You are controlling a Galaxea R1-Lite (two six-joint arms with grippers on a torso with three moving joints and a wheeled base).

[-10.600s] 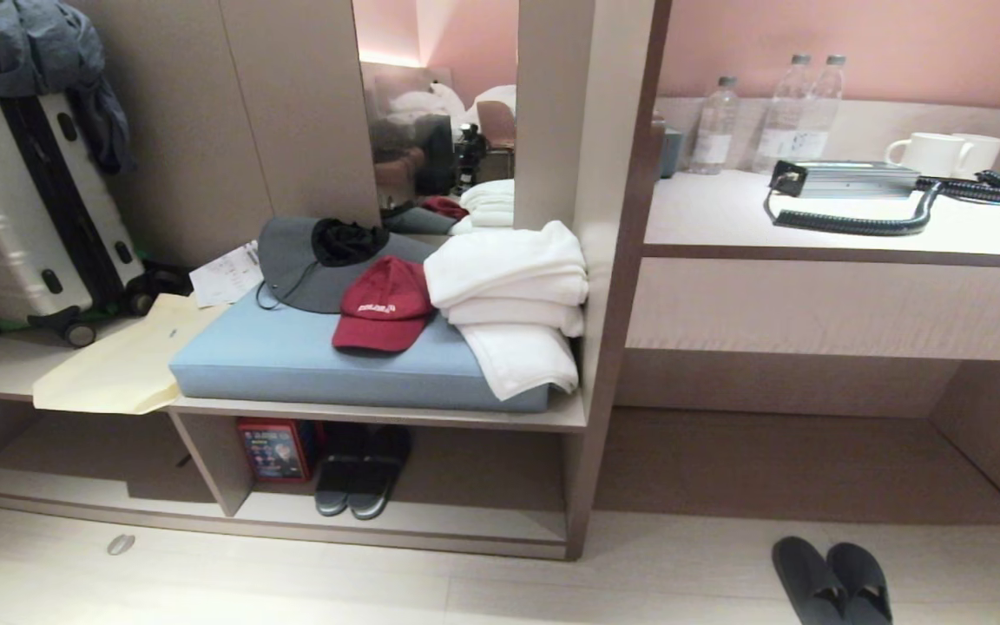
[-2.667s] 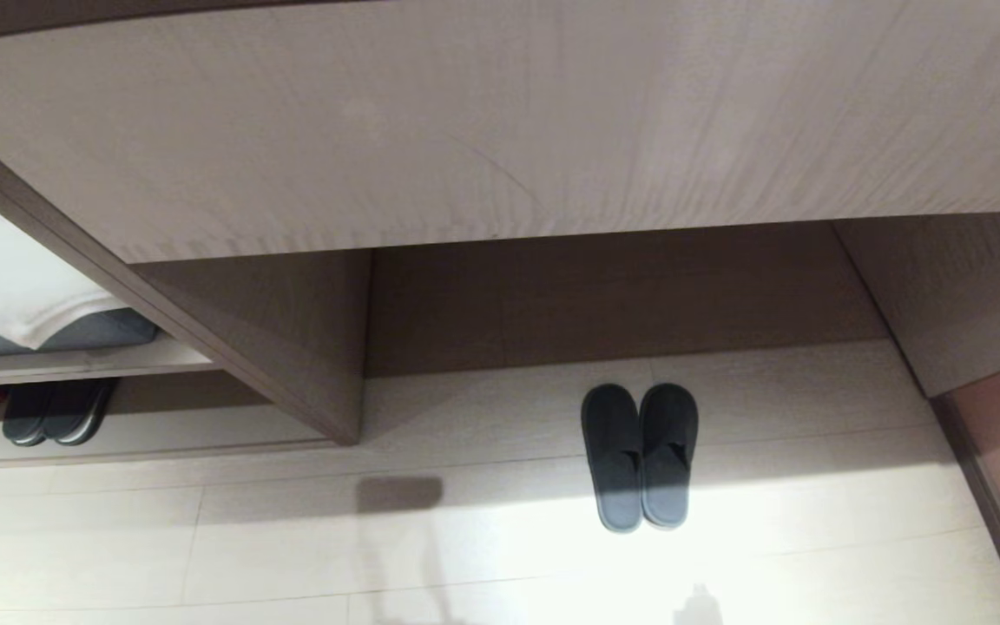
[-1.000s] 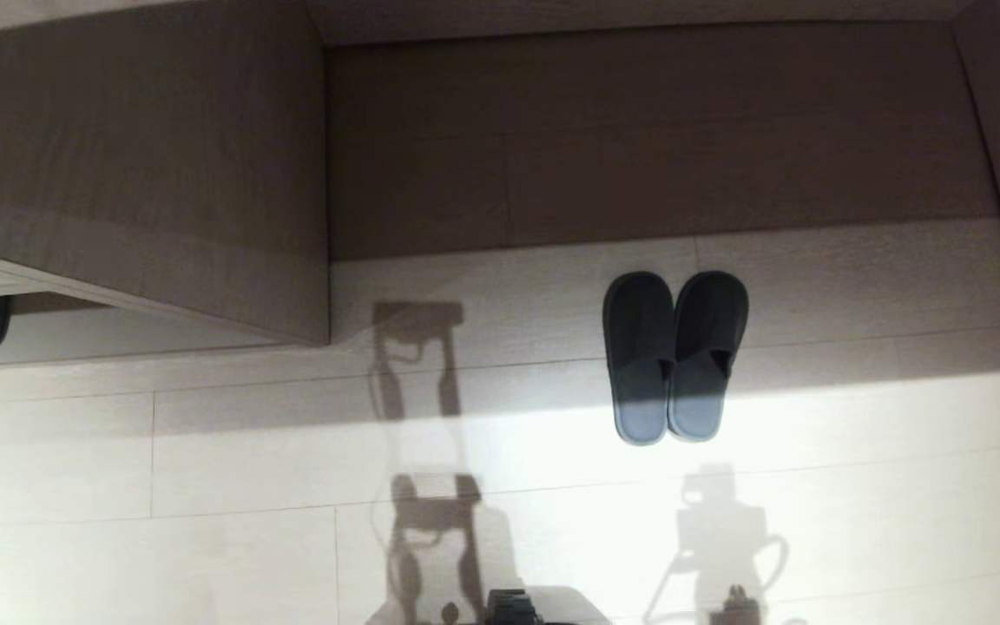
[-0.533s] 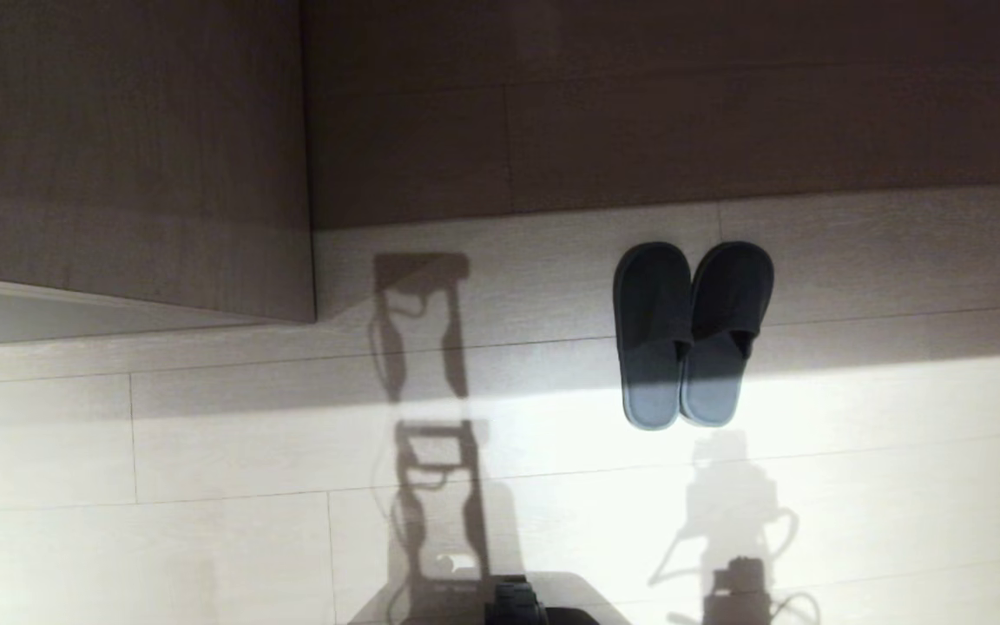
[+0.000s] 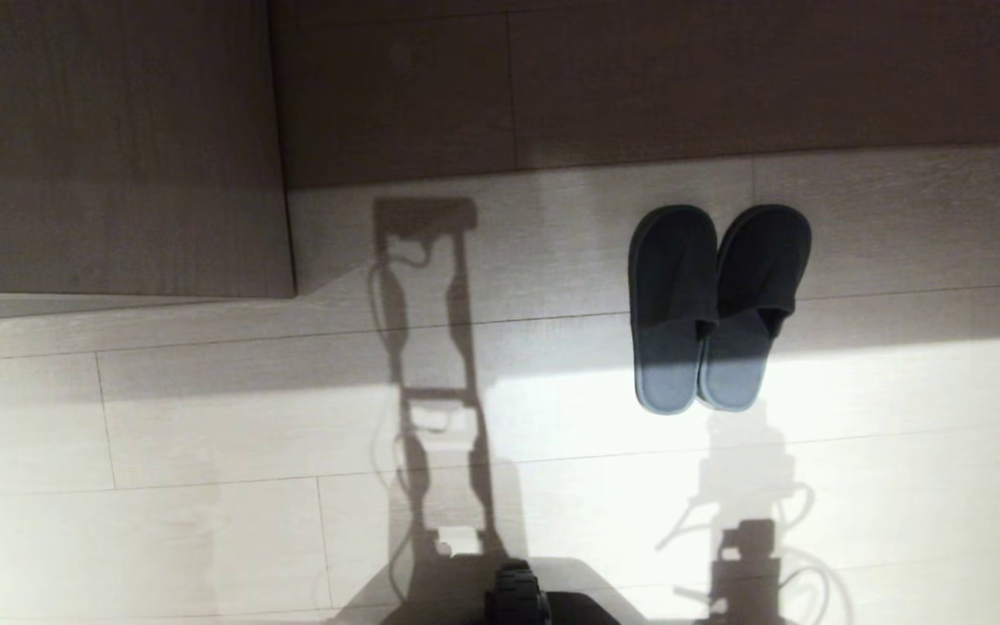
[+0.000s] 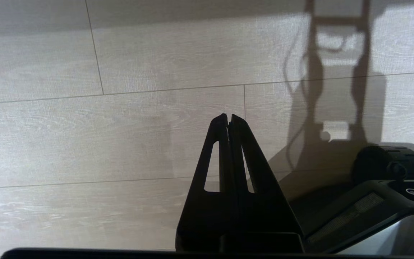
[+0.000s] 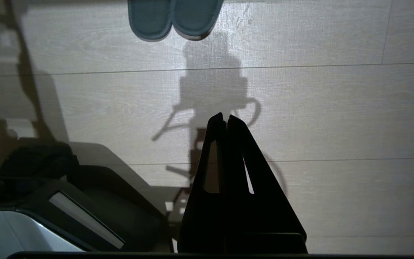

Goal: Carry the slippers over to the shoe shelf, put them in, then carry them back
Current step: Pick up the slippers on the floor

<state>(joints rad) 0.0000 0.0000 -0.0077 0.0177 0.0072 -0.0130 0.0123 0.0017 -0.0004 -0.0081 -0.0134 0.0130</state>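
Observation:
The grey-blue slippers lie side by side on the pale floor, toes toward the dark recess under the desk, heels in the bright patch. Their heel ends show at the far edge of the right wrist view. My right gripper hangs shut and empty above bare floor, well short of them. The left gripper is also shut and empty, over bare floorboards beside the base. Neither gripper appears in the head view; only their shadows fall on the floor. The shoe shelf is out of view.
A wood-grain panel fills the upper left of the head view, with the shadowed desk recess behind the slippers. My dark base shows at the bottom edge. Pale floorboards stretch to the left and in front.
The whole head view has tipped further down: the slippers and panel have slid up in the picture and more floor and base show. Both arms have stayed still.

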